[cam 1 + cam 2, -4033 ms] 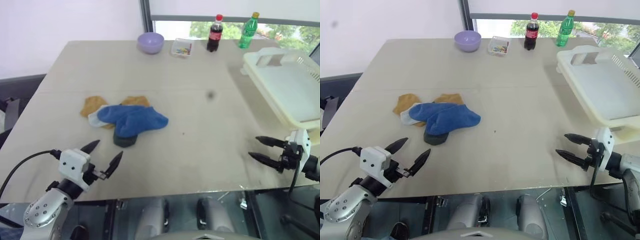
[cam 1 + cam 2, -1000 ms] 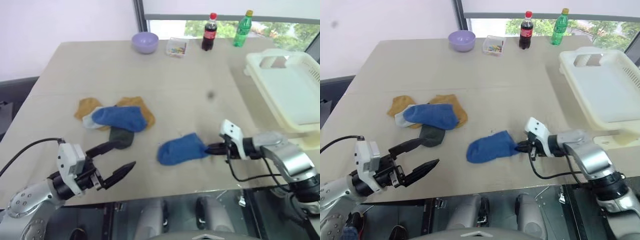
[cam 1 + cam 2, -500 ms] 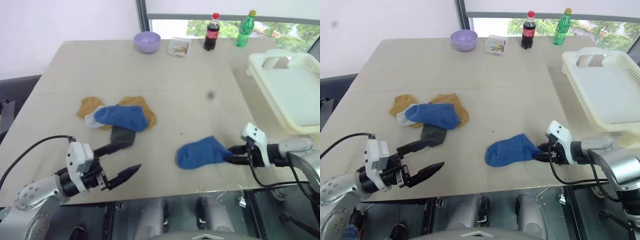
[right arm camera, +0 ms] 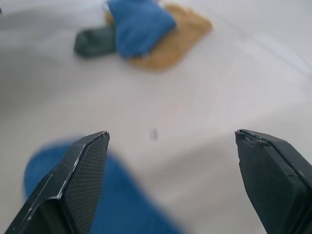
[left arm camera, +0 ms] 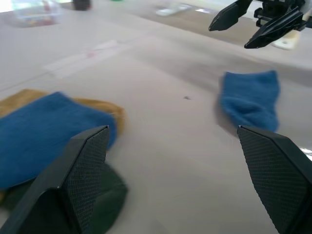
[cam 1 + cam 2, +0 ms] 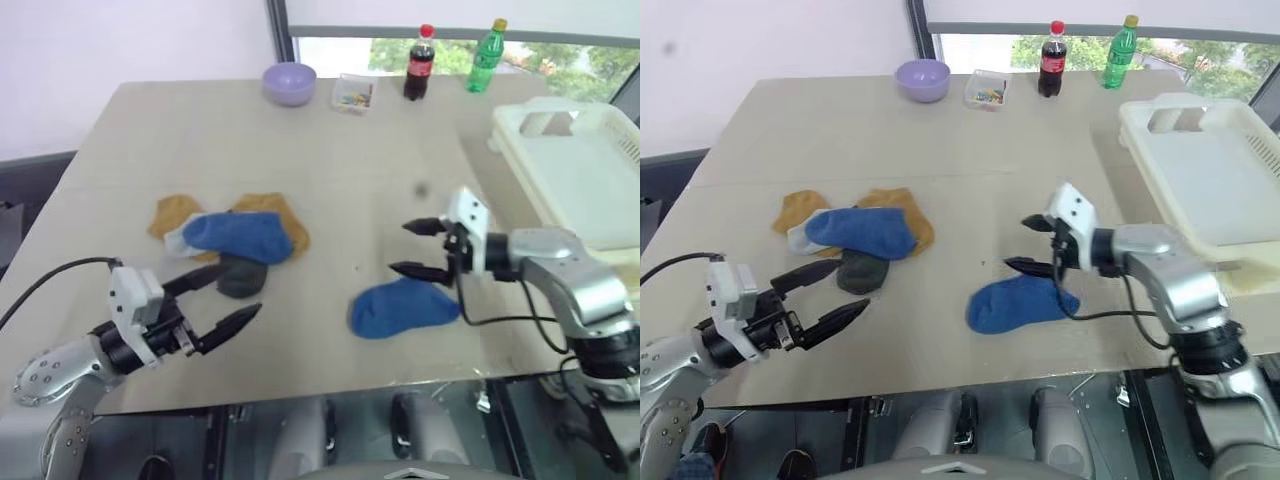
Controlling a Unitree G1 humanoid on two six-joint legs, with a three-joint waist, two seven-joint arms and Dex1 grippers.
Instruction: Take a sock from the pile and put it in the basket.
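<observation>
- Right tool (image 6: 412,248): fingers spread, holding nothing, just above a blue sock (image 6: 403,308) that lies alone on the desk (image 6: 330,150).
- Left tool (image 6: 222,300): fingers spread, empty, near the desk's front edge, just beside the pile (image 6: 228,238).
- Pile: on the desk's left half, well apart from the lone sock.
- Basket (image 6: 585,190): at the desk's right edge.

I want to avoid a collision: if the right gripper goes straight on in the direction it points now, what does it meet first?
Probably the pile. The right gripper stands open above the lone blue sock, pointing across the table and slightly down toward those socks. Bare tabletop lies between, so it might touch the table first; depth is unclear.
</observation>
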